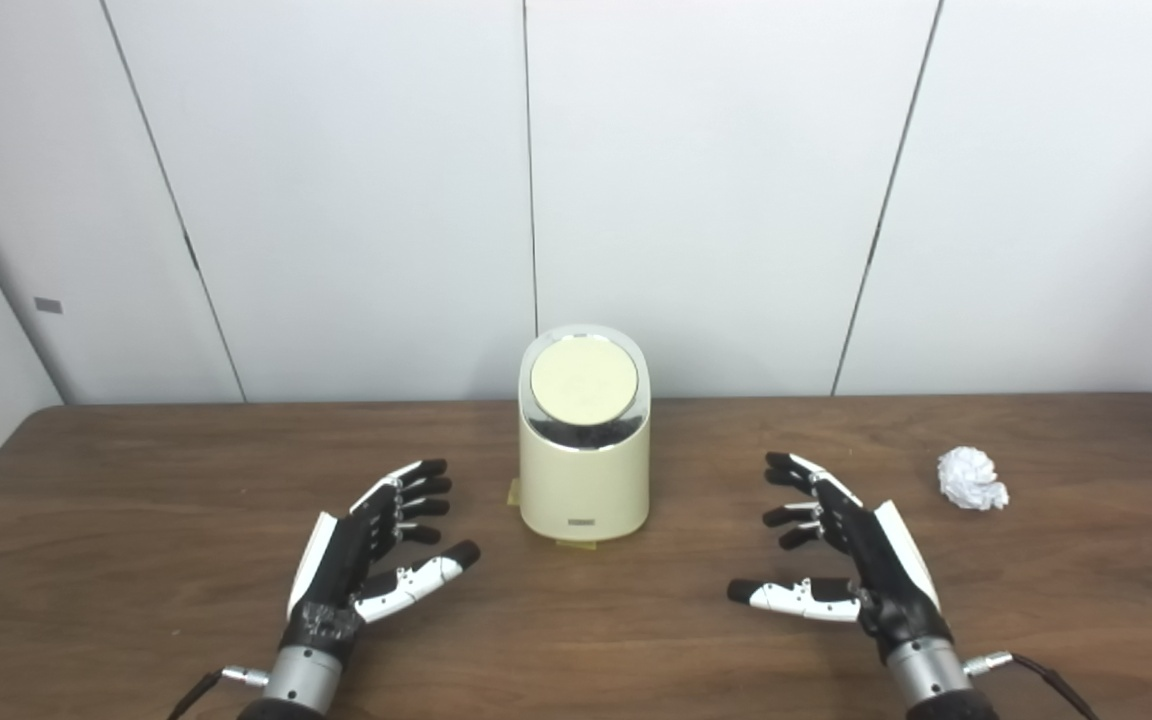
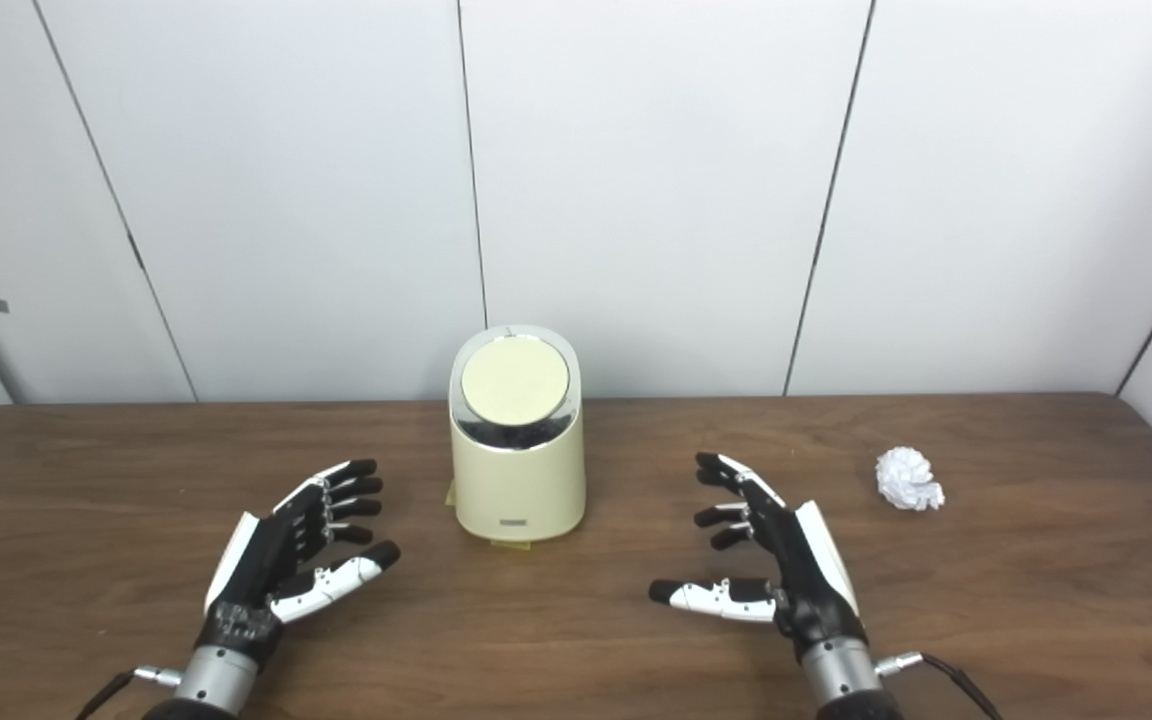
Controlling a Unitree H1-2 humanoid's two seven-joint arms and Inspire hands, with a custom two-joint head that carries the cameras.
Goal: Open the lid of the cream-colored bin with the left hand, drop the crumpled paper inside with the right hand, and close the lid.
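The bin (image 1: 584, 450) is standing upright at the middle of the bench (image 1: 136, 560), toward the back wall, with its round lid (image 1: 584, 384) lying shut and tilted to face the robot. The left robot hand (image 1: 368, 555) is resting low over the bench, just ahead and to the left of the bin, with its fingers (image 1: 416, 490) spread wide and holding nothing; they are pointing forward and right, roughly at the bin's lower side. The lid is lying up and to the right of this hand, so the opening move is likely calling for a lift and a short inward reach, and the left hand is sitting a little nearer the bin than the right. The right robot hand (image 1: 851, 560) is mirroring it on the other side, also wide and empty, fingers aiming forward and left. The paper (image 1: 972, 478) is lying on the bench to the right of that hand and slightly farther back, well apart from the bin and near the bench's right edge, so the right hand is probably needing to swing outward, away from the bin, to reach it. Bare wood is lying open between each hand and its target, and nothing is crowding the bin except the wall close behind it, which may be limiting how far the lid can swing back.
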